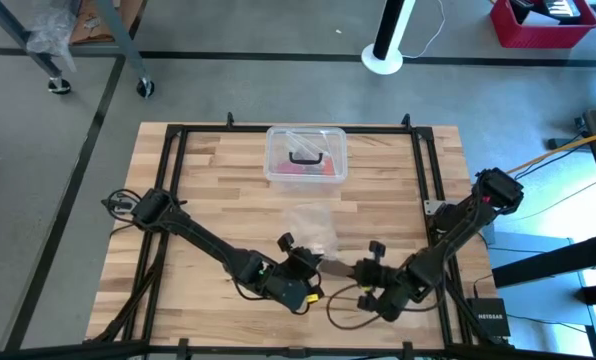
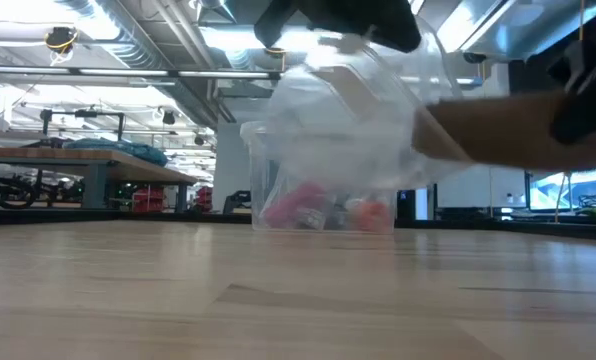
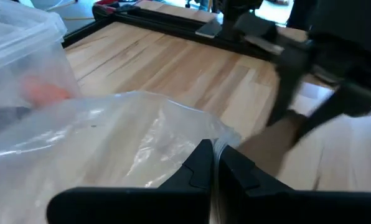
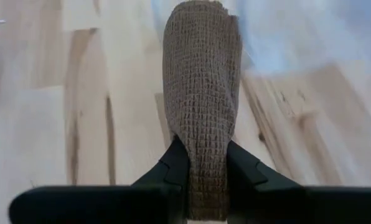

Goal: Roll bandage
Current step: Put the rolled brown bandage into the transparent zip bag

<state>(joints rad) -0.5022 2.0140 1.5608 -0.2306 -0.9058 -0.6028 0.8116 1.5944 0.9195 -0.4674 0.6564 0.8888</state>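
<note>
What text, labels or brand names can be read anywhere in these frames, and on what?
"NETGEAR": white lettering on the small black box beside the table's right near corner, high view; small, just legible.
Clear plastic box: no readable label; its contents are blurred.
Bandage, plastic bag: no print.
Nothing else is readable.

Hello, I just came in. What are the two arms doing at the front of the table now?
Both arms meet near the table's front edge. The right gripper is shut on the bandage, a brown woven strip that reaches out from its fingers toward the left arm. The left gripper is shut on the edge of the clear plastic bag, which appears lifted off the wood. It looks as if the bandage is being pulled out of the bag. Behind them stands the clear plastic box with a black handle. No rolling has begun yet.
</note>
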